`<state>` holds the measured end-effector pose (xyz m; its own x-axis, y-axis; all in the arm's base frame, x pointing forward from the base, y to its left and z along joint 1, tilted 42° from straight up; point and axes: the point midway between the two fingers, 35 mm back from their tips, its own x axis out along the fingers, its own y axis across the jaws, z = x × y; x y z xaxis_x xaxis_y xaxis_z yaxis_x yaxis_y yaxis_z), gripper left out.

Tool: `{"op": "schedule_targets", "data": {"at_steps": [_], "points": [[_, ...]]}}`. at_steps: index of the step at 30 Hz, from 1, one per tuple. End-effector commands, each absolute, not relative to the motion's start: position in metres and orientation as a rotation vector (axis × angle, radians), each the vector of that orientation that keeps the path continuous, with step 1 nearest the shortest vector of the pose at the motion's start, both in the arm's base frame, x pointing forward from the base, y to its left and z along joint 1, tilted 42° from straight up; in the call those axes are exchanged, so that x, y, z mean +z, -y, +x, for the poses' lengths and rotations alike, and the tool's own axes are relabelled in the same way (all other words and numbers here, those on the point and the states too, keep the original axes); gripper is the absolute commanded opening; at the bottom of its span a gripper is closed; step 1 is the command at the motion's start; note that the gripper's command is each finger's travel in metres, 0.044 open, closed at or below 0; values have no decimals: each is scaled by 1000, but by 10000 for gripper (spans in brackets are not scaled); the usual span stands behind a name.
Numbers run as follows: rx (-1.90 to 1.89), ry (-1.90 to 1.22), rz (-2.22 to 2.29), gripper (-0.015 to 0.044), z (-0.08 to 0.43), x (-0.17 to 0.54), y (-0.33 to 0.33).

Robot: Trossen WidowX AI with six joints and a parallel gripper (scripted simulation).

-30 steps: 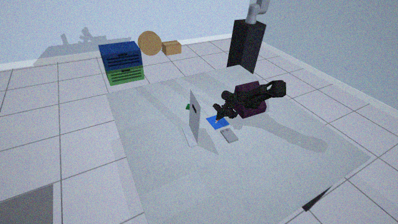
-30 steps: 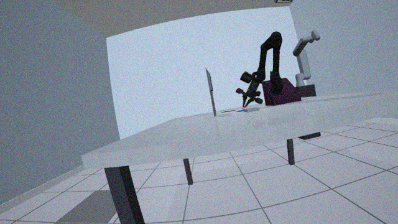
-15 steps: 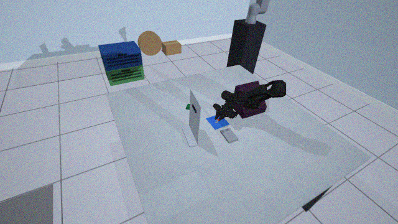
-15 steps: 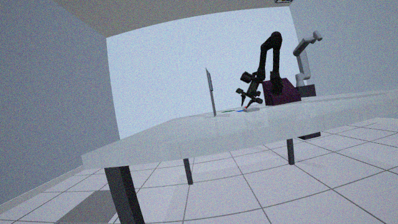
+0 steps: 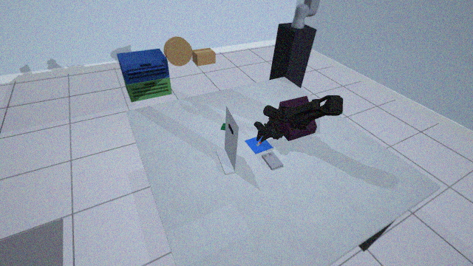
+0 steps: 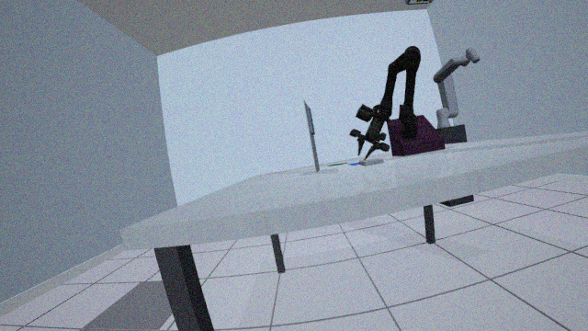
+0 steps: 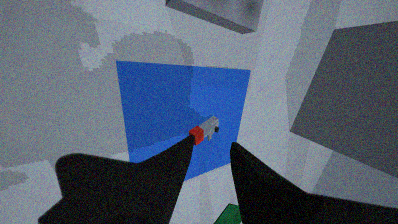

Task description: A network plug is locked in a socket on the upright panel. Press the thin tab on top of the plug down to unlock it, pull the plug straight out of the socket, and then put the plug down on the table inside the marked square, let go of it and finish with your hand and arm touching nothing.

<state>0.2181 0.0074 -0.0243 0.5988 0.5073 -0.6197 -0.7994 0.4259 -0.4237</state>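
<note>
Pale table (image 5: 295,214) (image 6: 276,198) (image 7: 50,110): upright panel (image 5: 230,144) (image 6: 311,138) (image 7: 350,90), blue square (image 5: 255,148) (image 6: 354,164) (image 7: 155,100), grey block (image 5: 273,161) (image 6: 373,162) (image 7: 220,12).

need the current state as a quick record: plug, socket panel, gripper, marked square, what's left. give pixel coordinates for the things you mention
plug: red and grey (image 5: 259,143) (image 7: 204,131), over the blue square in wrist view, out of the panel
panel: upright (image 5: 230,142) (image 6: 312,140), dark slot in it
gripper: open (image 5: 259,139) (image 6: 362,156) (image 7: 212,141), left-hand finger in wrist view at the plug's red end; contact unclear
marked square: blue (image 5: 255,148) (image 7: 155,105), flat on table
left: likely back the gripper away
</note>
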Motion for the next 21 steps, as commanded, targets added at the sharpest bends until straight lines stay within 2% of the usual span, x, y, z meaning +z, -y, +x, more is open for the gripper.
{"op": "schedule_targets", "data": {"at_steps": [1, 21], "points": [[845, -424, -772, 156, 219, -21, -5], [846, -427, -769, 156, 208, -13, 3]]}}
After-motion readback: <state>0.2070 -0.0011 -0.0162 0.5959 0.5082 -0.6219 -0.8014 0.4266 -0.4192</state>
